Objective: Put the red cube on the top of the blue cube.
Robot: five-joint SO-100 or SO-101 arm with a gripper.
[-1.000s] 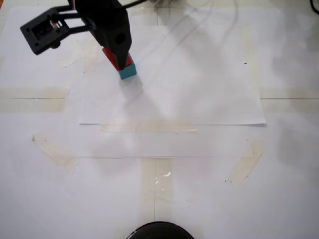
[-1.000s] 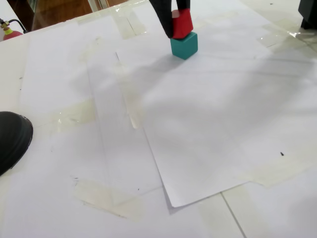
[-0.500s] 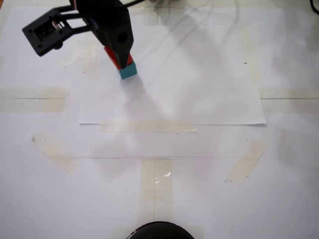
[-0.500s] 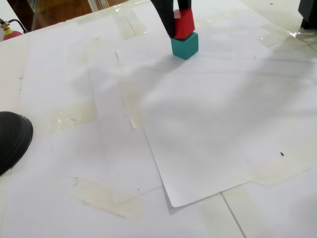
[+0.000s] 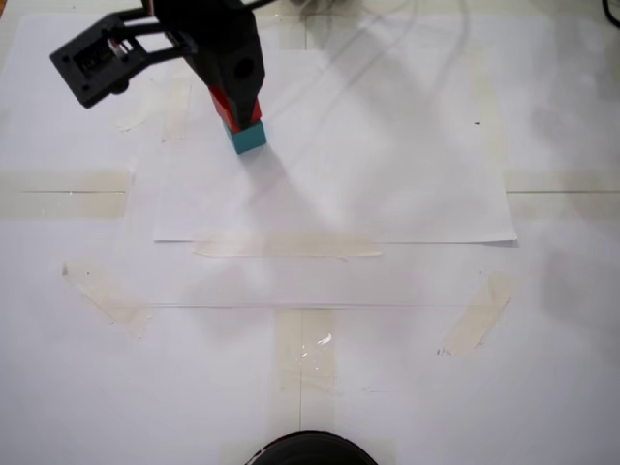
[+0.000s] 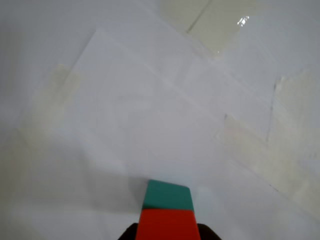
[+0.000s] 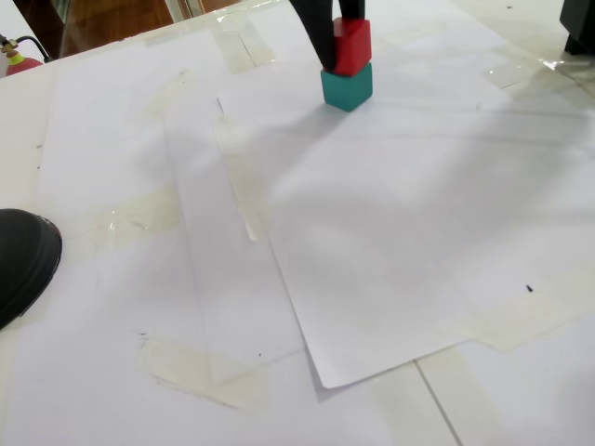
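Red cube (image 7: 351, 45) sits on top of the blue cube (image 7: 347, 85), their faces touching and their edges roughly in line, the pair standing on a white paper sheet (image 7: 390, 232) taped to the table (image 7: 84, 372). In one fixed view the stack reads plainly as two levels, the red one above the teal one, with a black finger (image 7: 316, 32) of the hand pressed against the red cube's left face. The other fixed view, looking down, shows the black arm body (image 5: 218, 48) covering most of the red cube (image 5: 225, 108), so only a red strip and the teal cube's near corner (image 5: 249, 137) are seen. The wrist view shows what neither gives: the red cube (image 6: 167, 225) held between two dark finger tips at the bottom edge, with the blue cube (image 6: 168, 195) directly beyond it. The hand (image 6: 167, 234) is closed to the width of the red cube and grips it on two opposite sides.

Both cubes are small, matte, plain and sharp-edged, with equal sides and so no long axis; they stand square and untilted. Yellowish tape strips (image 5: 286, 248) hold the paper down, glossy where light catches them. A dark rounded object (image 7: 23, 260) lies at the table's left edge in a fixed view.
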